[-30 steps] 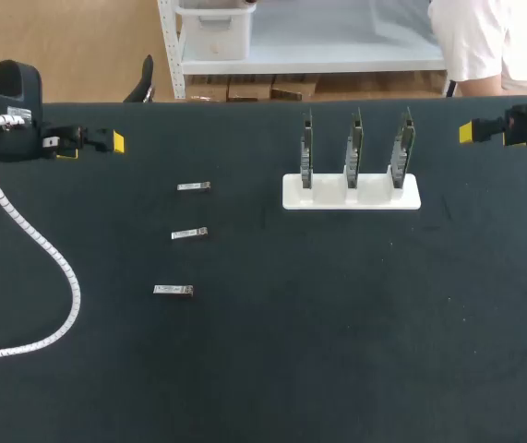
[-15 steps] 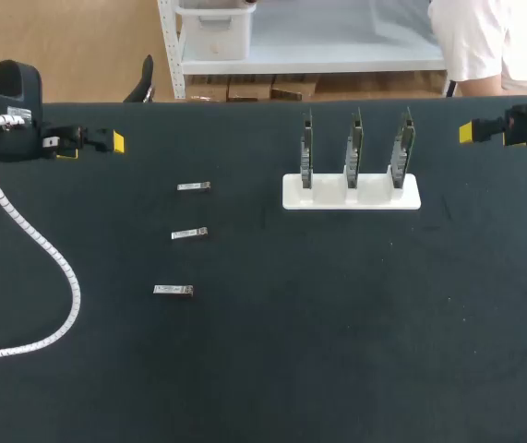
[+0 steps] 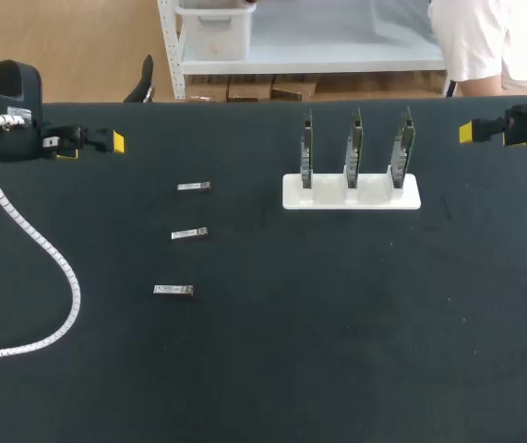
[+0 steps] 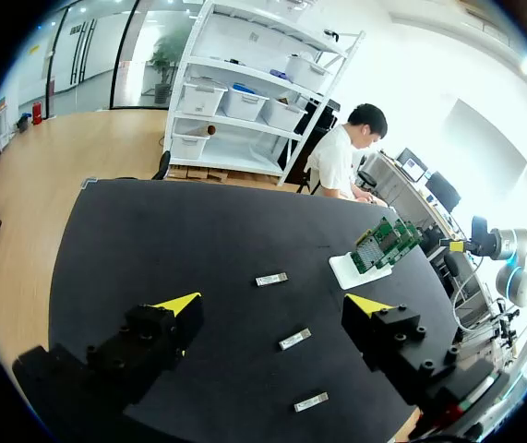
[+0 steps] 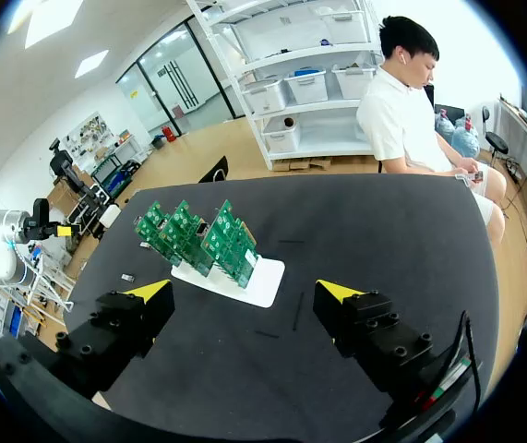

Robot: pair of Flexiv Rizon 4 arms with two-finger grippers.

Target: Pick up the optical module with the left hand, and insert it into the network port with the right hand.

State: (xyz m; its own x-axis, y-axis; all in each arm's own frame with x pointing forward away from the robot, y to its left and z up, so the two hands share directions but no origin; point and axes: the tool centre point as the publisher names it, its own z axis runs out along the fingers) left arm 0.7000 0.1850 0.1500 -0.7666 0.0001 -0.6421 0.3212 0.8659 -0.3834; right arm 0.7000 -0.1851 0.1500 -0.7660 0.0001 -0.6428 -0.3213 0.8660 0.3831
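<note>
Left tool [image 4: 272, 305] and right tool [image 5: 243, 290] both hang wide and empty at the far corners of the surface [image 3: 318, 351], so nothing looks begun: three modules [image 3: 189, 233] lie untouched, well apart from the boards [image 3: 353, 148] in their white stand [image 3: 351, 198].

The table [image 3: 337, 369] is covered in matt black, cloth-like material. The white holder [image 3: 352, 196] looks like smooth plastic, faintly glossy. The circuit boards [image 3: 353, 148] standing in the holder are green laminate with metal parts. Left of the holder, the optical modules [image 3: 189, 233] are shiny metal with printed white labels. Farther left, the ribbed hose [image 3: 77, 300] looks like white plastic. The left gripper [image 4: 272, 305] and right gripper [image 5: 243, 291] have matt black bodies.
</note>
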